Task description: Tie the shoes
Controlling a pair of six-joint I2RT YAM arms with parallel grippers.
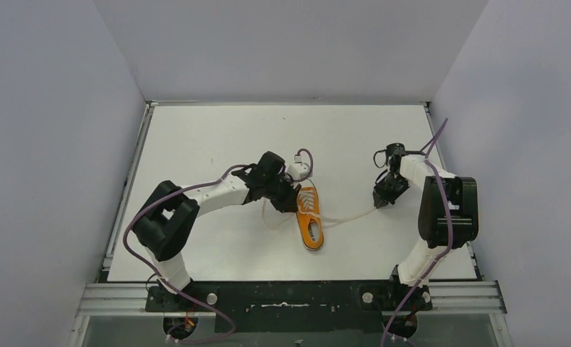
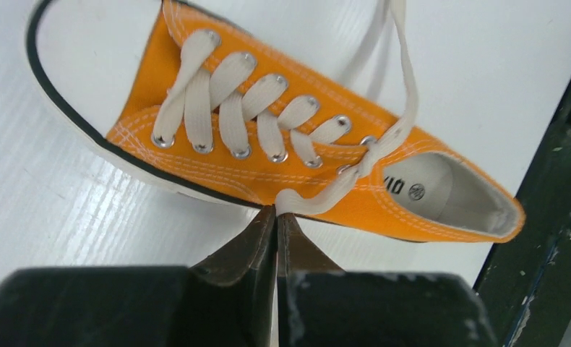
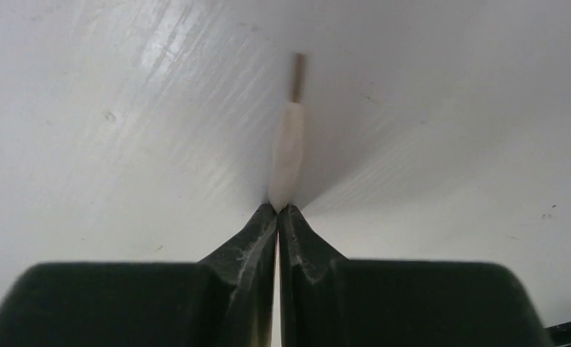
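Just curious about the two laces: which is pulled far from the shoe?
The lace in the right tool, stretched sideways and pinched near its tip; the left tool pinches the other lace beside the sneaker.

White table (image 1: 217, 137), pale grey walls (image 1: 290, 43), metal front rail (image 1: 460, 295)

— Where is the left gripper (image 2: 277, 211)?
— Just left of the sneaker (image 1: 309, 217), fingers pressed together on a lace (image 2: 308, 201).
— And the right gripper (image 3: 277, 210)?
— Well to the sneaker's right, arm bent, clamped on the lace tip (image 3: 286, 155).
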